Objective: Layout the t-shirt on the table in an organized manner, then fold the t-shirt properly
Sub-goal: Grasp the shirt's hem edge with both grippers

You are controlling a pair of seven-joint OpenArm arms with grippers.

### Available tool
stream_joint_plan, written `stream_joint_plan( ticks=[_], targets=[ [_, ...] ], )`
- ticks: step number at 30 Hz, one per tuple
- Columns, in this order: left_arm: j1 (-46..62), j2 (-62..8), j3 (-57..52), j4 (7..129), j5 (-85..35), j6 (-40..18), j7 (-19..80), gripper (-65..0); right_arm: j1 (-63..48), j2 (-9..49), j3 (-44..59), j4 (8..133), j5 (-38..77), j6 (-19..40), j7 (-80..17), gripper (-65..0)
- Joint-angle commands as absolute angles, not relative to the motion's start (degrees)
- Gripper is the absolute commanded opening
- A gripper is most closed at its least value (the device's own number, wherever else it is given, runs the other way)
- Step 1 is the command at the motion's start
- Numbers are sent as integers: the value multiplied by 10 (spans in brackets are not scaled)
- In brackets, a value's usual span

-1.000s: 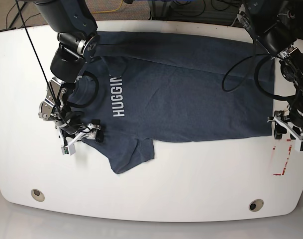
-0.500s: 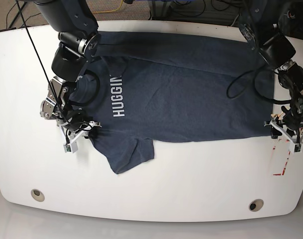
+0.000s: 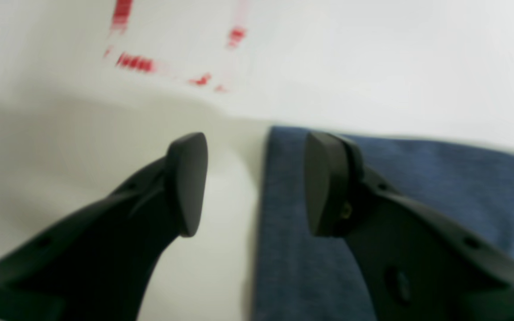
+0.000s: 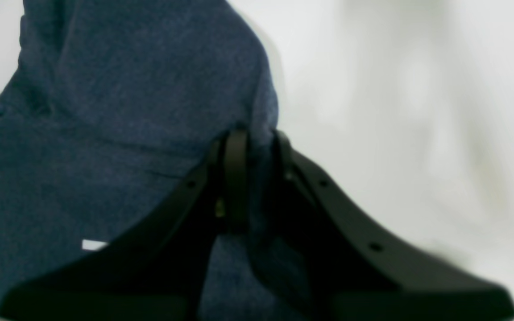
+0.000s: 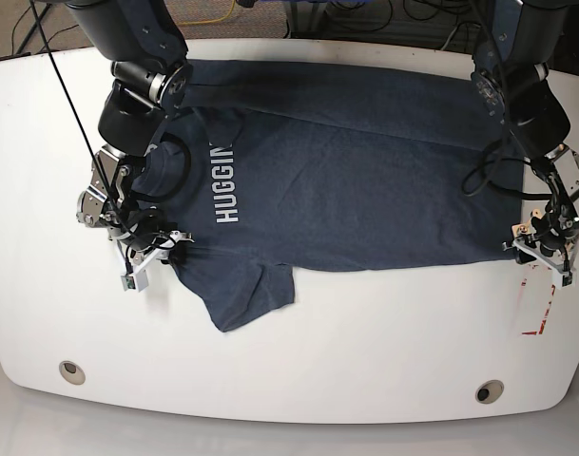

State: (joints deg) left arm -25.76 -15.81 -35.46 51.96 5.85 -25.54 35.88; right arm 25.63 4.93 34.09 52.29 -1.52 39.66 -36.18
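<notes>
1. We see the t-shirt (image 5: 346, 171) spread flat across the far half of the white table (image 5: 365, 361), its white "HUGGIN" lettering (image 5: 224, 182) facing up near the collar end, on the base view's left.
2. One short sleeve (image 5: 246, 294) lies out toward the table's near edge.
3. Our right hand (image 4: 257, 147) has its 2 jaws nearly closed on a raised fold of the dark blue fabric at the shoulder edge, beside the collar.
4. Our left hand (image 3: 257, 178) sits at the shirt's opposite, hem end with its jaws apart, gripping nothing.
5. In the left wrist view, 1 finger (image 3: 328, 183) is over the cloth and the other over bare table, with the shirt's edge running between them.
6. Red tape marks (image 5: 536, 318) lie on the table just beyond that hem corner.
</notes>
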Motion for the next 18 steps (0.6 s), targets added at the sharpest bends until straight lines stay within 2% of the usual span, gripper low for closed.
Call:
stream_joint_plan(
  ticks=[1,5,11,15,18],
  targets=[
    [-278,-182,-355,506,51,-253,335,-336,270,54,340,531,-10,400,-356,-566],
    [-279,-193,-353,474,51,-253,322,-300,269,55,340,531,-10,400,-356,-566],
    [-286,-194,-353,451,51,-253,316,-169,269,57,340,531,-10,400,-356,-566],
    [-286,-189,-352,451,51,-255,317,-185,269,58,340,531,-10,400,-356,-566],
    [-287,-185,-352,451,51,-277,320,-200,269,58,340,531,-10,400,-356,-566]
  ],
)
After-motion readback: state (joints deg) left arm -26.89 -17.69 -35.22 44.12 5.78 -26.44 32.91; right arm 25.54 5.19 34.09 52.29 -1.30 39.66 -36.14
